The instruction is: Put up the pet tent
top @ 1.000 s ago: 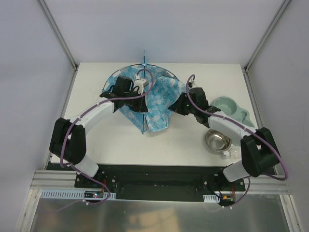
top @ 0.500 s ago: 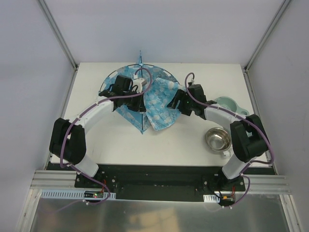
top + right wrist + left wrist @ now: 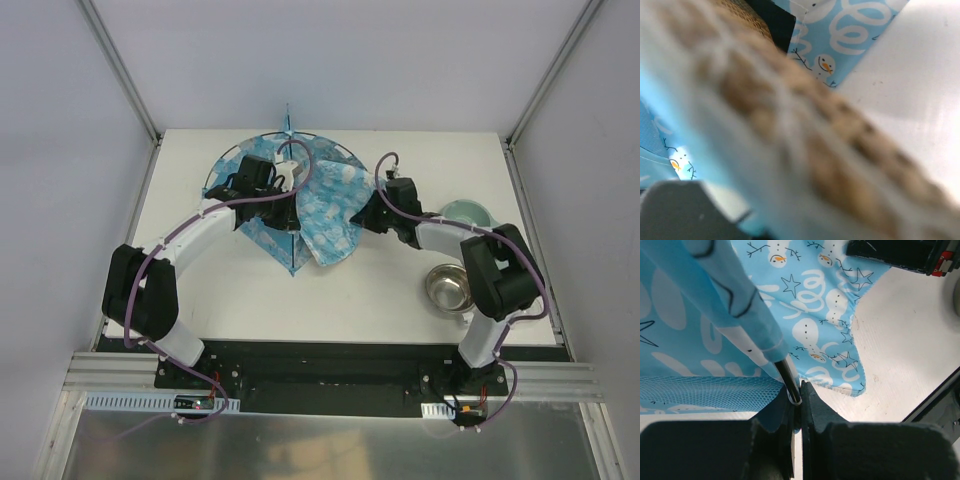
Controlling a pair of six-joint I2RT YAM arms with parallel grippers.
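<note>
The pet tent (image 3: pixel 325 215), blue cloth with a white snowman print, lies half collapsed at the back middle of the table, and thin black poles (image 3: pixel 228 160) arc round its far-left side. My left gripper (image 3: pixel 292 192) sits over the tent's middle. In the left wrist view its jaws (image 3: pixel 800 390) are shut on a black pole (image 3: pixel 786 372) that comes out of a blue sleeve. My right gripper (image 3: pixel 360 217) is at the tent's right edge. Blurred blue and brown cloth (image 3: pixel 790 125) fills the right wrist view, runs into the jaws and hides most of the fingers.
A pale green bowl stand (image 3: pixel 470 212) sits at the right, partly behind my right arm. A steel bowl (image 3: pixel 449 287) stands nearer the front right. White table (image 3: pixel 200 290) surrounds the tent, with walls on the left, right and back.
My right arm has folded inward and its gripper has moved down at the tent's right flap. The left gripper kept hold of the pole and shifted slightly back.
</note>
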